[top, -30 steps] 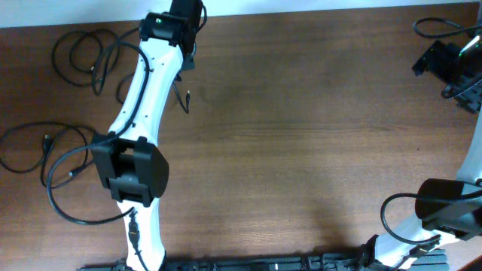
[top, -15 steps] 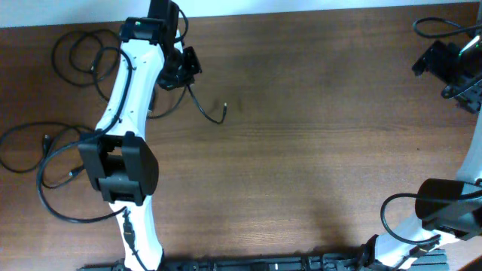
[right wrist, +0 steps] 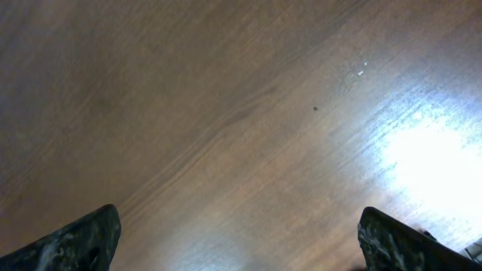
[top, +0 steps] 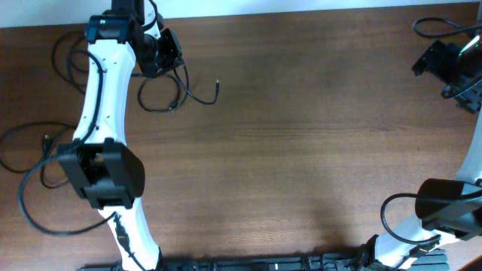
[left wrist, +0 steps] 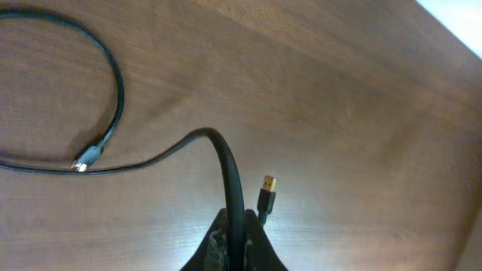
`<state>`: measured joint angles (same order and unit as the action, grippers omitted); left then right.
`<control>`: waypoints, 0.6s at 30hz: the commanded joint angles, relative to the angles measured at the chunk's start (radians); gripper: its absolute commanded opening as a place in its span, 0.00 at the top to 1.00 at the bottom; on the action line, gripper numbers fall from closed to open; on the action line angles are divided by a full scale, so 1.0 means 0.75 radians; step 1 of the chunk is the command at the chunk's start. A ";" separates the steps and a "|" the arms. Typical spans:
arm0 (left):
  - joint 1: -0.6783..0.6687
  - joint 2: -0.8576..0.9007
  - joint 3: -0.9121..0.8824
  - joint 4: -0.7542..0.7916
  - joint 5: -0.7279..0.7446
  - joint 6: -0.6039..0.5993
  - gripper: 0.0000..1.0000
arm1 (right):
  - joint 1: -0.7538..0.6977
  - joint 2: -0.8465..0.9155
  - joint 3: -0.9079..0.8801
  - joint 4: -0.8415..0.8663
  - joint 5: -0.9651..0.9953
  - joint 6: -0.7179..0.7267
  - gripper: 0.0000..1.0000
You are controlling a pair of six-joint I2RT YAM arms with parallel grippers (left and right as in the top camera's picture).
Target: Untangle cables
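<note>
My left gripper (top: 162, 54) is at the table's far left, shut on one thin black cable (top: 197, 100). The cable loops on the table below the gripper and ends in a small plug (top: 217, 83). In the left wrist view the jaws (left wrist: 236, 229) pinch this cable (left wrist: 226, 162), and a gold plug end (left wrist: 268, 185) hangs beside them. A second cable (top: 57, 60) lies in loops left of the arm. A third cable's plug (top: 47, 140) lies near the left edge. My right gripper (top: 428, 64) is open and empty at the far right corner, over bare wood (right wrist: 241, 233).
Another cable ends in a metallic plug (left wrist: 88, 156) on the wood left of the held one. Thick black arm wiring (top: 26, 214) loops beside the left arm's base. The table's back edge (top: 301, 9) runs just behind the left gripper.
My left gripper has turned near the table's back edge with the cable in it. The cable's loop and plug end have been moved right. The right arm has not moved.
</note>
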<state>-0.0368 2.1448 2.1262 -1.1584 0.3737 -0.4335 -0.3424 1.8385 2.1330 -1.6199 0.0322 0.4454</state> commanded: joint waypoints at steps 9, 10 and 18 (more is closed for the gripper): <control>0.234 0.275 0.011 0.147 0.195 0.288 0.96 | 0.005 0.002 -0.004 0.001 -0.002 0.010 0.01; 0.255 0.293 0.011 0.146 0.194 0.351 0.96 | 0.005 0.001 -0.004 0.001 -0.002 0.010 0.02; 0.378 0.385 0.015 0.147 0.130 0.426 0.48 | 0.005 0.001 -0.004 0.001 -0.002 0.010 0.01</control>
<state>0.2230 2.4157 2.1262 -1.0492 0.4934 -0.1436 -0.3424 1.8385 2.1330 -1.6199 0.0322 0.4454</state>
